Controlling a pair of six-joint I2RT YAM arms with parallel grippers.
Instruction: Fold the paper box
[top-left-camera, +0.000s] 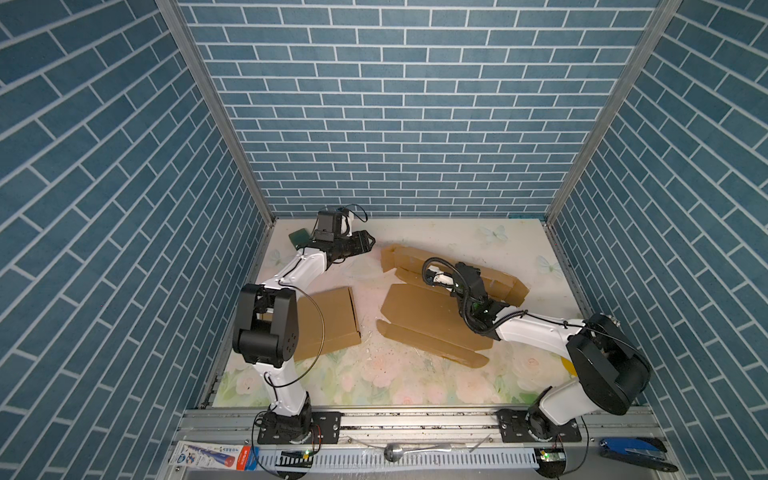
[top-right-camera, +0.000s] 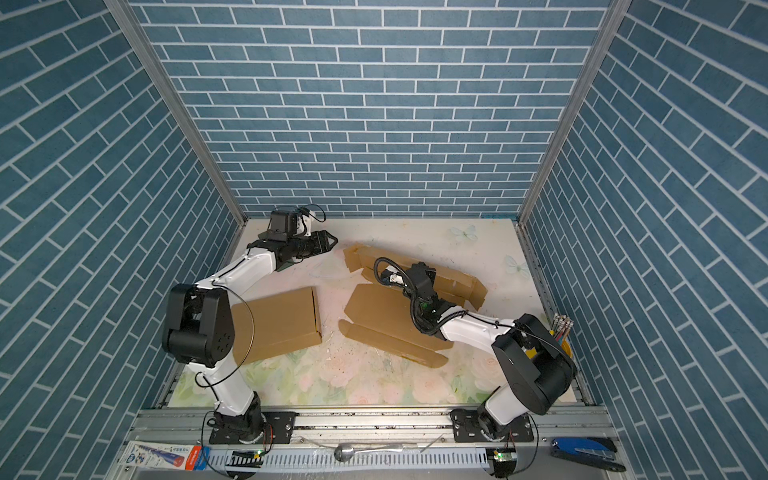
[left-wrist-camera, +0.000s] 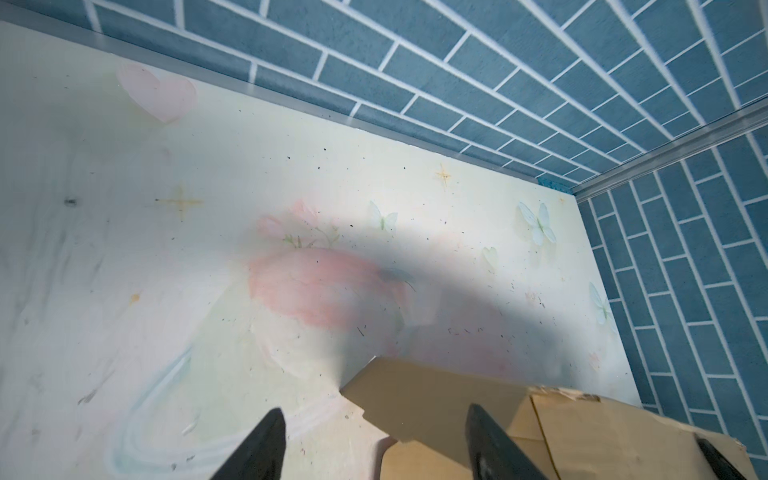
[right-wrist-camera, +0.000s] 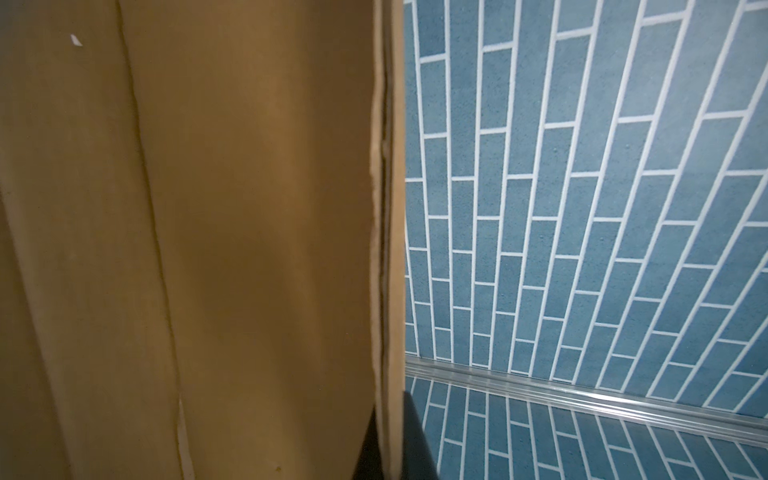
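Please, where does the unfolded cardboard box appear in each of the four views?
In a top view: unfolded box right of centre, beside the folded box.
In a top view: unfolded box, same place.
Left wrist: one corner flap, just beyond the open jaws.
Right wrist: close up, its edge pinched in the jaws.
Shared landmark: blue brick wall.

paper box (top-left-camera: 415, 311) part-hidden, under right arm (top-left-camera: 532, 332)

paper box (top-left-camera: 415, 311): brown card, matt, frayed edges | surface (top-left-camera: 415, 382): smooth floral print, dirt-speckled | walls (top-left-camera: 415, 124): grainy matt brick-pattern sheet | rail (top-left-camera: 415, 419), 6 o'clock: bare scuffed metal | fingers (left-wrist-camera: 259, 449): black matt plastic
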